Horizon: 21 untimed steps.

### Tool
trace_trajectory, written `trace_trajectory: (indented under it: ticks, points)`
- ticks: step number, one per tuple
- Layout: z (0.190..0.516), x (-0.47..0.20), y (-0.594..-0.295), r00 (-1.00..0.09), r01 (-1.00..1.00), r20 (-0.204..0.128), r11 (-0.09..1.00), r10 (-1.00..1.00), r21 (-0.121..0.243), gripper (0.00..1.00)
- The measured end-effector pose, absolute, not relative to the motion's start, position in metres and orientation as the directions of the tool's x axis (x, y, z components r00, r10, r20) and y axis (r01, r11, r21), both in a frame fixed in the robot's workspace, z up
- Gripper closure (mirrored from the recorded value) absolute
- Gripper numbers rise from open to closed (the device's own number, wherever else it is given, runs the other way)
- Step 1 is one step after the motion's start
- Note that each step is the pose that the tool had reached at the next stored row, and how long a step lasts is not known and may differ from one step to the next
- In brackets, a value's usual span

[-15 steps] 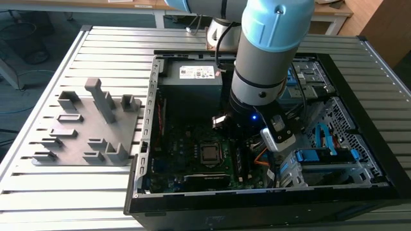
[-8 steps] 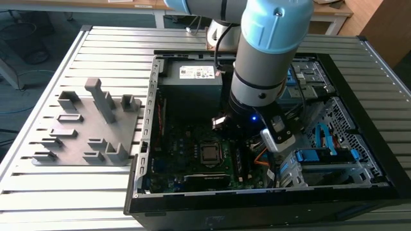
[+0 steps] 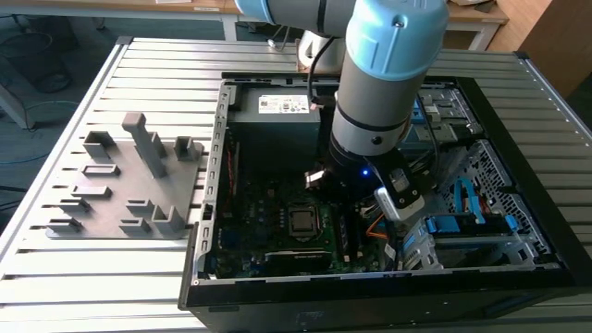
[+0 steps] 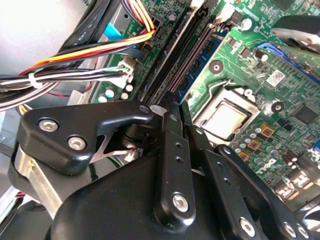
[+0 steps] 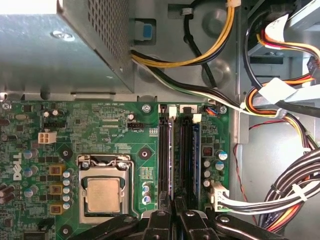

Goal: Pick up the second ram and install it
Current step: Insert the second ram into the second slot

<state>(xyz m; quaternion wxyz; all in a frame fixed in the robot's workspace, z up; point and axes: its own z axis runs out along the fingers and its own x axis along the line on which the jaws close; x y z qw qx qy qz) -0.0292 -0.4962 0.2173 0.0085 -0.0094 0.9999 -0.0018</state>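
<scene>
Exterior view: a slatted metal table (image 3: 157, 66) carries an open computer case (image 3: 222, 208) lying on its side. A grey fixture (image 3: 129, 187) with upright blocks lies just beside the case, towards the table's edge at the exterior view's left. The arm (image 3: 384, 76) reaches down into the case. Its gripper (image 3: 342, 205) is low over the motherboard (image 3: 245, 229), near the processor socket (image 3: 303, 220). Bright blue plastic parts (image 3: 467, 198) lie in the drive bay towards the case's edge at the exterior view's right. This is the view that takes in the table, fixture and whole case.

Second wrist view: the black gripper (image 4: 169, 107) fills the foreground, its tip right at the near end of the long black memory slots (image 4: 172, 60). A ram (image 4: 202, 62), a blue-green board, stands on edge in a slot just beside the tip. The silver processor socket (image 4: 225, 117) lies to the other side of it. Bundled wires (image 4: 75, 75) run past the board's edge.

First wrist view: looking straight down, the gripper (image 5: 175, 207) lines up with the parallel slots (image 5: 167, 150), and the ram (image 5: 196, 150) sits in the outermost slot, nearest the board's edge. The socket (image 5: 102, 192) and the grey power supply (image 5: 60, 40) also show here.

The gripper is shut; whether it is clamped on a board cannot be told.
</scene>
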Motion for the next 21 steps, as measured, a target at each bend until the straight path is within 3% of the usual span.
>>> trace_trajectory:
  ticks: [21]
  points:
    - [0.2164,-0.0293,-0.4986,-0.999,-0.032,-0.018,0.999,-0.032,-0.012,0.86]
